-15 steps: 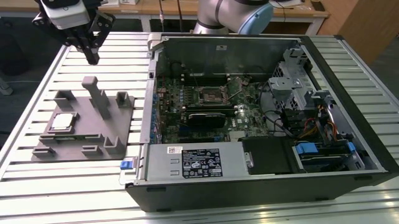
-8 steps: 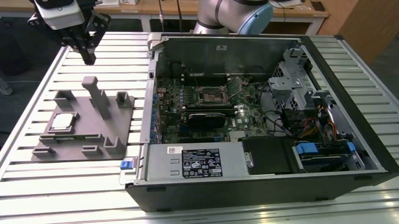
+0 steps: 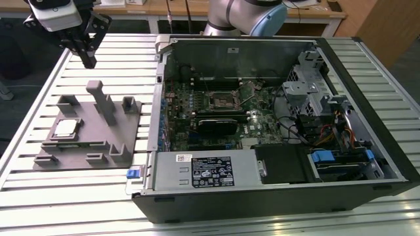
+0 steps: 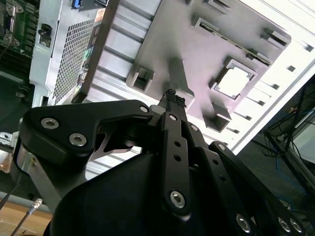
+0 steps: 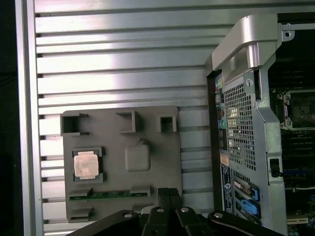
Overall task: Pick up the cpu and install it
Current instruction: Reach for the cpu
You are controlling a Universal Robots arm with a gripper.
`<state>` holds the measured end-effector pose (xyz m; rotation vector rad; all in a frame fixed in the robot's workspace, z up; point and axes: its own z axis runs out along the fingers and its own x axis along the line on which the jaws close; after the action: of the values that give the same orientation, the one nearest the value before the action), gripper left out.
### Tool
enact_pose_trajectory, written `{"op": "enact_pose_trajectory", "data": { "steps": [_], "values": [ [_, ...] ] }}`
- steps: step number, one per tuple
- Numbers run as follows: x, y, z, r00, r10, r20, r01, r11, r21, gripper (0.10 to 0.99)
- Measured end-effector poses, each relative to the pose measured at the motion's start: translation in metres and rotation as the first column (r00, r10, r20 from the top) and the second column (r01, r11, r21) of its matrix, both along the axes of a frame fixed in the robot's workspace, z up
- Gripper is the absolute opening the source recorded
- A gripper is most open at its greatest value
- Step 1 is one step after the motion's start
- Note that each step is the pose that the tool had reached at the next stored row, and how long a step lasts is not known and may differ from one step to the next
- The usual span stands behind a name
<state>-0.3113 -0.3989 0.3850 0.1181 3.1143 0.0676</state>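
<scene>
black robot gripper [image 3: 89,63] raised above the flat grey plastic tray [image 3: 92,147], fingers [image 5: 165,196] pressed together, gripping nothing. small square cpu [image 3: 66,129] with pale silver top seated in a square pocket of that tray, on the slatted aluminium table [image 3: 66,196], at the exterior view's left of the open black computer case [image 3: 276,206].

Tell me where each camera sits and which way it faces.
Exterior view: off the arm, high, looking down on grey tray and open computer case; shows arm and gripper.
First wrist view: on the wrist, facing down at tray and cpu; gripper shows.
Second wrist view: on the wrist, looking along the gripper toward the tray.
All three share tray, cpu, gripper.
</scene>
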Motion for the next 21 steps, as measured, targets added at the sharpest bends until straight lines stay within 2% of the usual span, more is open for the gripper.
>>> {"op": "enact_pose_trajectory", "data": {
  "steps": [9, 21],
  "values": [
    [-0.0130, 0.0000, -0.0006, 1.0000, 0.000, 0.0000, 0.000, 1.0000, 0.000, 0.106],
    [-0.0460, 0.0000, -0.0018, 1.0000, 0.000, 0.0000, 0.000, 1.0000, 0.000, 0.106]
  ]
}}
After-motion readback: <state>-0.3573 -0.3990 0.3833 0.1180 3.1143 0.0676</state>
